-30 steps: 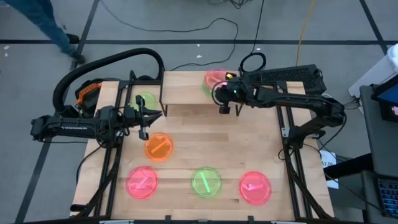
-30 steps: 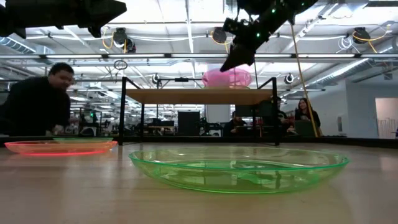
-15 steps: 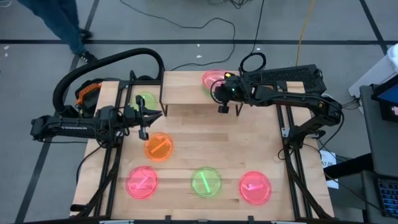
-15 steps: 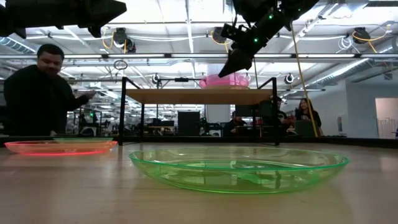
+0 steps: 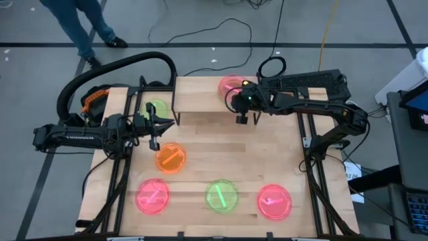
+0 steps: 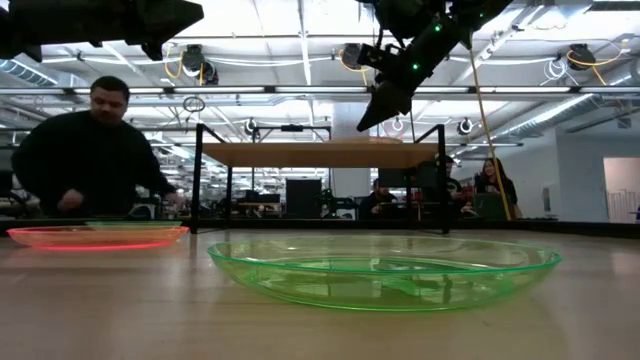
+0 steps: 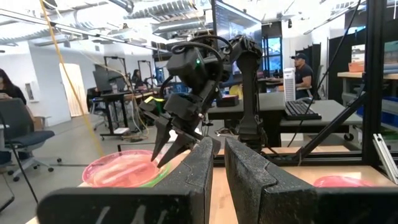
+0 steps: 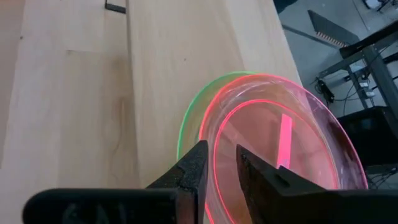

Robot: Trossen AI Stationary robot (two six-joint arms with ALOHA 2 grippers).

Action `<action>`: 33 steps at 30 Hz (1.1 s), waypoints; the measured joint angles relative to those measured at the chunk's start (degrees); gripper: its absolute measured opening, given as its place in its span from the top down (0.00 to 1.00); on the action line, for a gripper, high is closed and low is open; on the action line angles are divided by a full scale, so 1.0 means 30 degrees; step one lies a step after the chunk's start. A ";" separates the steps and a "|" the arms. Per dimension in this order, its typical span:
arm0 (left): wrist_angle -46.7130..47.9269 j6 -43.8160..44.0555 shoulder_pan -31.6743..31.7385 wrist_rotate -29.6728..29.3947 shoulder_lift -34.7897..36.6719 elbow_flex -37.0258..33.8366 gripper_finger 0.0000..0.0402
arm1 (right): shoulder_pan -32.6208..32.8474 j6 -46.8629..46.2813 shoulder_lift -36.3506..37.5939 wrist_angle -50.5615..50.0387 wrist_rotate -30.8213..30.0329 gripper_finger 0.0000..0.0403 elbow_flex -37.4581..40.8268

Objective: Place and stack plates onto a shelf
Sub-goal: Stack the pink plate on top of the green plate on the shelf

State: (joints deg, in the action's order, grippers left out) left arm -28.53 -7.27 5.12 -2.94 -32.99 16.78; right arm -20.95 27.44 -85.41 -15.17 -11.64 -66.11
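The plates were the job here. A pink plate [image 5: 229, 85] lay on top of a green plate [image 8: 186, 122] on the shelf [image 5: 200, 95], at the end nearest the right arm. The green one stuck out a little from under it.

The right gripper [image 5: 240, 100] hung just over the near edge of that pink plate. Its fingers [image 8: 194, 168] were a little apart, with the rim of the plate showing in the gap. It looked like they were not pinching the plate, but it was hard to be sure. So the step in hand seemed to be letting go of the pink plate on the stack.

The left gripper [image 5: 159, 125] waited over the worktop [image 5: 227, 154], beside the other end of the shelf, with its fingers [image 7: 199, 171] close together and holding nothing.

More plates lay on the worktop: an orange plate [image 5: 170, 159], two more pink ones [image 5: 152, 196] [image 5: 274, 201], and a green one [image 5: 221, 196]. Another green plate [image 5: 156, 109] sat near the left gripper.

Next, the right arm would need to lift clear without bumping the stack, then go for another plate.
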 joint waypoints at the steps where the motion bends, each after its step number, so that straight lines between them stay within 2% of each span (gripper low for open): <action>1: 0.0000 0.0000 0.0000 0.0000 0.0006 0.0000 0.88 | 0.0044 -0.0046 0.0000 -0.0001 0.0001 0.82 0.0000; 11: 0.0000 0.0015 -0.0006 0.0000 0.0002 0.0000 0.88 | 0.0990 -0.0132 0.0342 0.0039 -0.0006 0.82 0.0015; 16: 0.0000 0.0014 0.0001 0.0000 0.0007 0.0000 0.88 | 0.1721 -0.1387 0.2467 0.0124 0.0579 0.82 0.0015; 20: 0.0000 0.0007 -0.0004 0.0000 0.0004 0.0000 0.88 | 0.2058 -0.2960 0.5076 0.0383 0.3010 0.82 0.0355; 23: -0.0002 0.0007 -0.0006 0.0000 0.0002 0.0000 0.88 | 0.2416 -0.3726 0.7719 0.1256 0.3449 0.82 0.1773; 33: -0.0007 0.0007 0.0001 0.0000 0.0007 0.0000 0.88 | 0.3314 -0.5967 1.7967 0.7437 0.3440 0.83 1.0485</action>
State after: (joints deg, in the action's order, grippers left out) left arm -28.56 -7.25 5.13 -2.94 -32.97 16.78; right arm -11.00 9.54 -31.51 7.15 -1.32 -34.65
